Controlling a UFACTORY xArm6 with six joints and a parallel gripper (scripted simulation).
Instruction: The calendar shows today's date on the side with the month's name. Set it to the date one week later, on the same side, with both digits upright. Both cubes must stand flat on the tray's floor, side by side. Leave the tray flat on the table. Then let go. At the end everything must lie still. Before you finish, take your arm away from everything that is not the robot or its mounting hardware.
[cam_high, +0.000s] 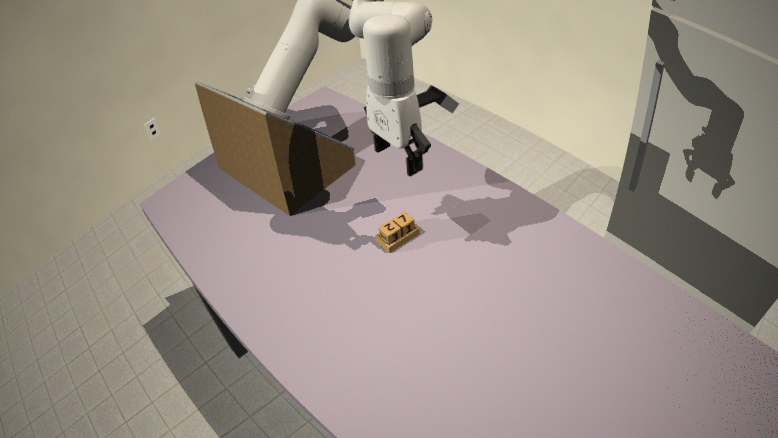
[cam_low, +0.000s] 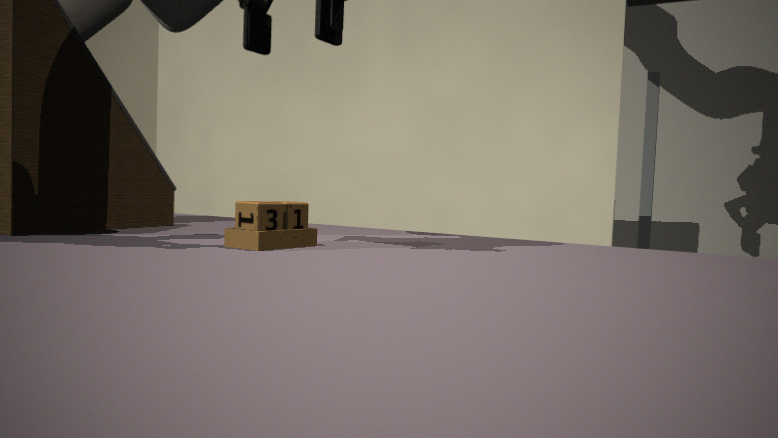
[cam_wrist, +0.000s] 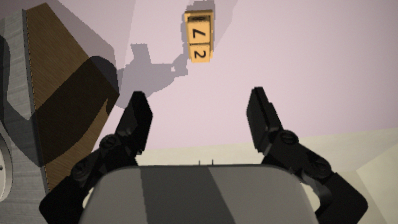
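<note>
The wooden calendar tray (cam_high: 398, 241) sits flat on the mauve table. Two wooden cubes stand side by side in it. In the exterior view the near side reads 3 on the left cube (cam_low: 270, 218) and 1 on the right cube (cam_low: 297, 217); the left cube's end face shows a 1 lying sideways. From above, the tops read 2 (cam_high: 388, 226) and 7 (cam_high: 403, 219). The wrist view shows the tray and cubes (cam_wrist: 199, 36) far ahead. My gripper (cam_high: 396, 154) is open and empty, high above the table and behind the tray; its fingertips (cam_low: 292, 24) show at the top of the low view.
A large brown wedge-shaped mount (cam_high: 269, 149) carries the arm's base at the table's back left. A grey cabinet (cam_high: 707, 152) stands off the table at the right.
</note>
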